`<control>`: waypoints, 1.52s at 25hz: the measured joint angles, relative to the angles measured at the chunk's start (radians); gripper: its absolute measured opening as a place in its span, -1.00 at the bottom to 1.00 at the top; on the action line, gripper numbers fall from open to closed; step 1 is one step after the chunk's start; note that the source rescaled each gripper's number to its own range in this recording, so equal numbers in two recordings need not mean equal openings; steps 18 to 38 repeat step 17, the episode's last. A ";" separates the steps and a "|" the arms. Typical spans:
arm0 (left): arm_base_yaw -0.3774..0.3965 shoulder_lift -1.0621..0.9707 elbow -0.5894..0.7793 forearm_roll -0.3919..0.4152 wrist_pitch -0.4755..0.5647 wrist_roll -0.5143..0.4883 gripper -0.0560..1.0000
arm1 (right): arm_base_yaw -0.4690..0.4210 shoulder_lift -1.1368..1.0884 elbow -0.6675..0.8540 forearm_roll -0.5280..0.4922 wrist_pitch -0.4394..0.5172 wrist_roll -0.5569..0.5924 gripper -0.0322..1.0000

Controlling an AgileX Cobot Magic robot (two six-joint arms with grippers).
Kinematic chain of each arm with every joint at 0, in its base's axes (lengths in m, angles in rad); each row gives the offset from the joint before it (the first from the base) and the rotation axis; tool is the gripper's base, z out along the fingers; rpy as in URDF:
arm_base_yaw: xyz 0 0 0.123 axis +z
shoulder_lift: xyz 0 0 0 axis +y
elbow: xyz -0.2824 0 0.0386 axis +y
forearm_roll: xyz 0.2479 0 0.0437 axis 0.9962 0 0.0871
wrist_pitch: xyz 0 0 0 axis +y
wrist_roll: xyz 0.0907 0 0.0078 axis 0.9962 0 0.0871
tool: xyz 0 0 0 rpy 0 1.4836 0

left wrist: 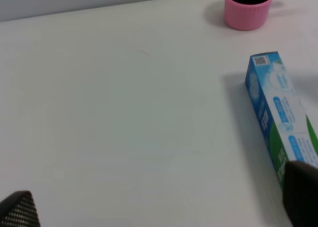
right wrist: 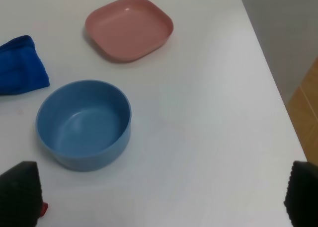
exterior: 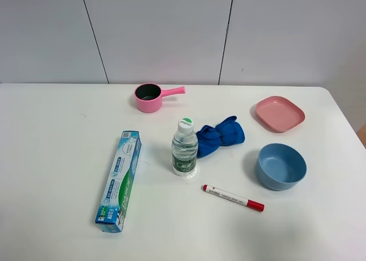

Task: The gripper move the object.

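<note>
The white marker pen [exterior: 232, 197] with a red cap lies flat on the white table [exterior: 57, 158], in front of the water bottle [exterior: 185, 147] and to the left of the blue bowl [exterior: 281, 166]. No arm shows in the exterior high view. In the left wrist view my left gripper [left wrist: 159, 202] is open and empty, its dark fingertips [left wrist: 300, 192] far apart over bare table beside the toothpaste box [left wrist: 280, 113]. In the right wrist view my right gripper [right wrist: 161, 194] is open and empty, just short of the blue bowl [right wrist: 84, 123]. A small red bit [right wrist: 44, 209] shows by one fingertip.
The blue-green toothpaste box [exterior: 119, 180] lies at the front left. A pink saucepan [exterior: 150, 97] stands at the back, a pink square plate [exterior: 279, 113] at the back right, and a blue cloth [exterior: 220, 135] lies to the right of the bottle. The table's right edge [right wrist: 278, 98] is near the bowl.
</note>
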 joint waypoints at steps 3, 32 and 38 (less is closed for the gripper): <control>0.000 0.000 0.000 0.000 0.000 0.000 1.00 | 0.000 0.000 0.000 0.000 0.000 0.000 1.00; 0.000 0.000 0.000 0.000 0.000 0.000 1.00 | 0.000 0.000 0.000 0.000 0.000 0.000 1.00; 0.000 0.000 0.000 0.000 0.000 0.000 1.00 | 0.000 0.000 0.000 0.000 0.000 0.000 1.00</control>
